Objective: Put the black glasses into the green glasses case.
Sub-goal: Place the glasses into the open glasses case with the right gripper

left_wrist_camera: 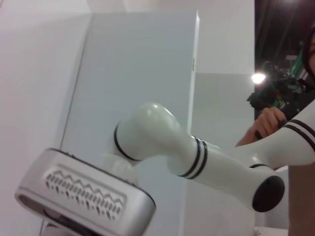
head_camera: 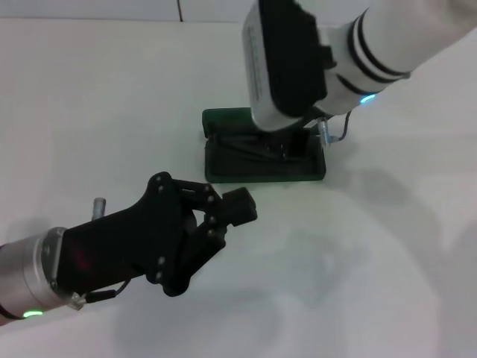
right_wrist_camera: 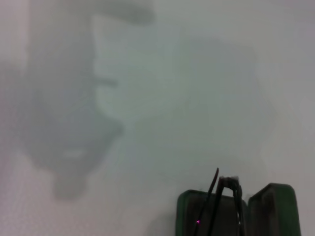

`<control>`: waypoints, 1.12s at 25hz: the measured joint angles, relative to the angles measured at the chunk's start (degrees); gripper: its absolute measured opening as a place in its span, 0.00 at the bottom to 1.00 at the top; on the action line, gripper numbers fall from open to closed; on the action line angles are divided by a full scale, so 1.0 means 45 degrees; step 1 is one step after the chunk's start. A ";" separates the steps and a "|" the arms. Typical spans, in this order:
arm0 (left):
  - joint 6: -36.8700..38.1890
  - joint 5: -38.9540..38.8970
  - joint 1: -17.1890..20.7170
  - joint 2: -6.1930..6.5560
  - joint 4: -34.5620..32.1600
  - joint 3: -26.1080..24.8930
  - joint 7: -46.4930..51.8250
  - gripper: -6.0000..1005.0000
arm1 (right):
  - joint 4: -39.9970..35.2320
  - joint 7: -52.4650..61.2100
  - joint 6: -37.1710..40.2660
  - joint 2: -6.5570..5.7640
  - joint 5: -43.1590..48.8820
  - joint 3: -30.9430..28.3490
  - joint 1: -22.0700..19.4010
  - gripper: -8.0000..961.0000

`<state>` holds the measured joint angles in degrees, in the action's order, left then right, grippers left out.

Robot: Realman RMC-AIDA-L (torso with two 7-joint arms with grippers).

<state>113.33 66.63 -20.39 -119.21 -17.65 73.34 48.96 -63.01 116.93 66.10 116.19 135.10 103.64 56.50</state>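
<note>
Glasses, the thin black-framed pair (head_camera: pixel 261 149), are at the open dark green hard case (head_camera: pixel 223 168) on the white worktop (head_camera: pixel 97 97). Right gripper hides its jaws, can't tell if it holds them. A temple poking up (right_wrist_camera: pixel 212 189) could snag the lid. Left gripper (head_camera: pixel 223 212), jaws apparently together, empty.

My left end effector (head_camera: pixel 237 209) is black linkage with visible screws on a silver wrist showing a green light; my right arm (head_camera: pixel 387 45) is white, black-banded, blue-lit.

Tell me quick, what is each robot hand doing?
Left gripper: shut, holding nothing.
Right gripper, above the green glasses case: cannot be told.
</note>
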 joint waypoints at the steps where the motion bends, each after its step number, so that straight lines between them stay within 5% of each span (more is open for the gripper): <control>1: -0.0005 -0.0002 0.0013 -0.0006 0.0011 -0.0038 -0.0002 0.04 | 0.0052 0.0000 -0.0231 0.0000 0.0124 0.0206 0.0003 0.08; 14: -0.0196 -0.0009 -0.0074 -0.0053 0.0042 -0.0146 0.0131 0.04 | 0.0789 0.0018 -0.2222 -0.0001 0.1208 0.2161 0.0069 0.08; 28: -0.0331 -0.0045 -0.0053 -0.0092 0.0344 -0.0145 0.0067 0.04 | 0.0983 0.0284 -0.2573 -0.0001 0.1324 0.2497 0.0198 0.08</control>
<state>111.84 66.43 -20.63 -119.62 -16.10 72.69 49.27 -58.58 118.21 54.53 116.19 141.06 114.88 57.39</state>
